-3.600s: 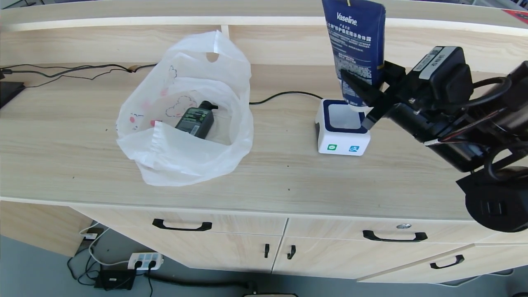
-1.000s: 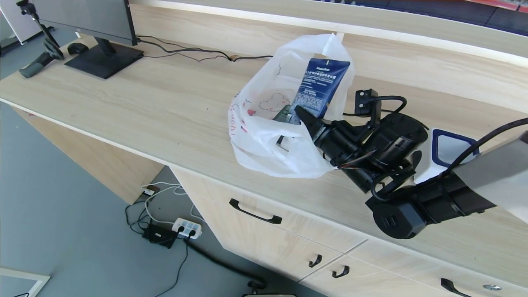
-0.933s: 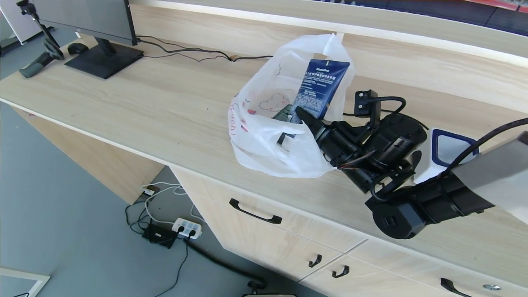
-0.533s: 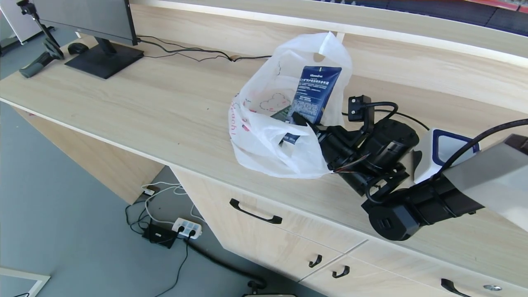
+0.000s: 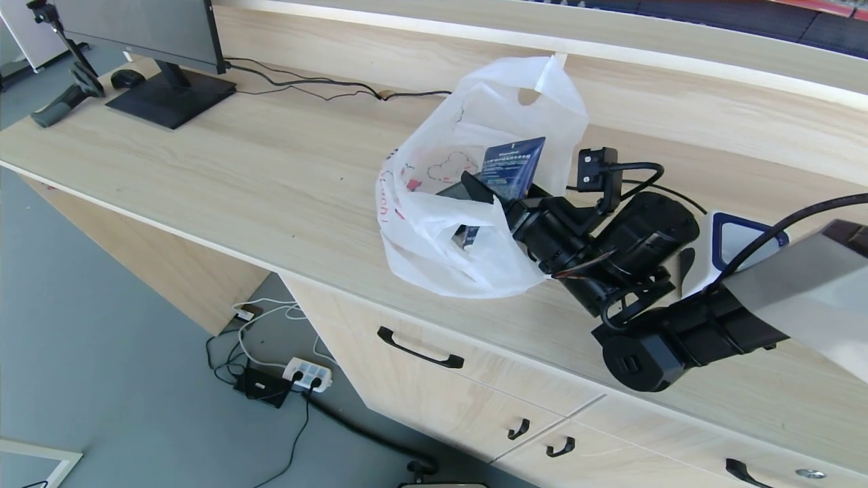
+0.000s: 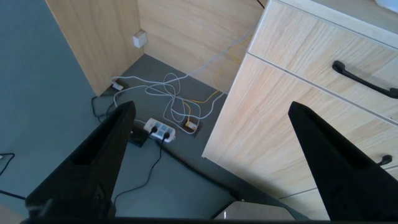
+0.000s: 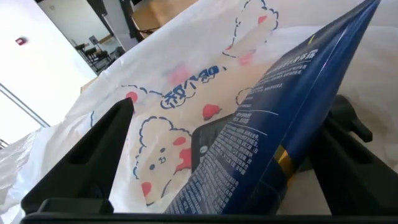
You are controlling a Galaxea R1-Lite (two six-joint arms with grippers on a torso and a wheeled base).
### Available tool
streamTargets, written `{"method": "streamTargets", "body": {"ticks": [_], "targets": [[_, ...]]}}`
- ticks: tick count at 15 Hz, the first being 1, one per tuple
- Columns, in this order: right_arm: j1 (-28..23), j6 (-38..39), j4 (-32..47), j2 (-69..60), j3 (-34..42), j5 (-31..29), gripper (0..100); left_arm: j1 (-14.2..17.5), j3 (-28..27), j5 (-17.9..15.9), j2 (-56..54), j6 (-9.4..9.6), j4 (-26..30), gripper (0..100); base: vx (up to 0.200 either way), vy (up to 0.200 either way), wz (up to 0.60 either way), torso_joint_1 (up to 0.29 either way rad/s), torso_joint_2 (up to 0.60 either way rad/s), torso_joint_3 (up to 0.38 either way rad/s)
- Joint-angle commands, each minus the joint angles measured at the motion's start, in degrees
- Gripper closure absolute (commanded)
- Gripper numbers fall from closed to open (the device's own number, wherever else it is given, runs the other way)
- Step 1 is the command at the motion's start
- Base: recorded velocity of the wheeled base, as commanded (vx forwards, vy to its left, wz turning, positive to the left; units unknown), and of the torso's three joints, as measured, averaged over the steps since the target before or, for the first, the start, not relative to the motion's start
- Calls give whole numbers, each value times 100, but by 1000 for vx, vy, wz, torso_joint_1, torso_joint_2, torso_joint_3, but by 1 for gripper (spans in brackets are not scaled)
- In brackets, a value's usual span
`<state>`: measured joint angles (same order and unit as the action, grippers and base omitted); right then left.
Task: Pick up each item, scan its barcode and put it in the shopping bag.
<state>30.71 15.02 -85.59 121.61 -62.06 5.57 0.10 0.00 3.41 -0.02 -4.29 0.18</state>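
Note:
A white shopping bag [image 5: 434, 224] with cartoon prints stands on the wooden counter [image 5: 271, 183]. A dark blue tube [image 5: 513, 168] leans inside it, printed side up, over a dark bottle [image 7: 208, 140]. My right gripper [image 7: 235, 106] is at the bag's mouth and is open. Its fingers [image 5: 478, 190] stand wide on either side of the tube [image 7: 280, 112] without pinching it. The white, blue-rimmed scanner [image 5: 742, 240] sits behind my right arm, partly hidden. My left gripper [image 6: 212, 109] is open with nothing in it, low beside the cabinet drawers [image 6: 323, 112], over the floor.
A monitor [image 5: 142, 27] on a black base, a mouse [image 5: 125, 78] and a black handheld device [image 5: 64, 105] sit at the counter's far left, with cables [image 5: 305, 85] along the back. Drawers with black handles [image 5: 420, 349] front the counter. A power strip [image 5: 305, 373] lies on the floor.
The head camera has swung left. My right gripper carried the tube from above the scanner into the bag, then opened; the tube has sunk lower in the bag.

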Motion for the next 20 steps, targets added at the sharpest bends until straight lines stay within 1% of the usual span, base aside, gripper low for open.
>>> {"method": "streamTargets", "body": {"ticks": [1,6,8,11,13,15,18,20], "targets": [[-3,-34,-63,-147,-8,5,0,-1,0,1,2,-2,-1,0,0,0,0,0,0,0],[-3,-184,-54,-402,-315,14,0,-1,0,1,2,-2,-1,0,0,0,0,0,0,0],[-30,-394,-19,-586,-544,32,0,-1,0,1,2,-2,8,0,0,0,0,0,0,0],[-21,-588,-2,-964,-509,49,0,-1,0,1,2,-2,-1,0,0,0,0,0,0,0],[-21,-764,16,-1386,-350,49,0,-1,0,1,2,-2,8,0,0,0,0,0,0,0],[-21,-843,42,-1799,-25,49,0,-1,0,1,2,-2,8,0,0,0,0,0,0,0],[-21,-983,69,-2836,1416,32,0,-1,0,1,2,-2,-1,0,0,0,0,0,0,0],[-3,-1133,69,-3522,2682,41,0,-1,0,1,2,-2,8,0,0,0,0,0,0,0]]}}
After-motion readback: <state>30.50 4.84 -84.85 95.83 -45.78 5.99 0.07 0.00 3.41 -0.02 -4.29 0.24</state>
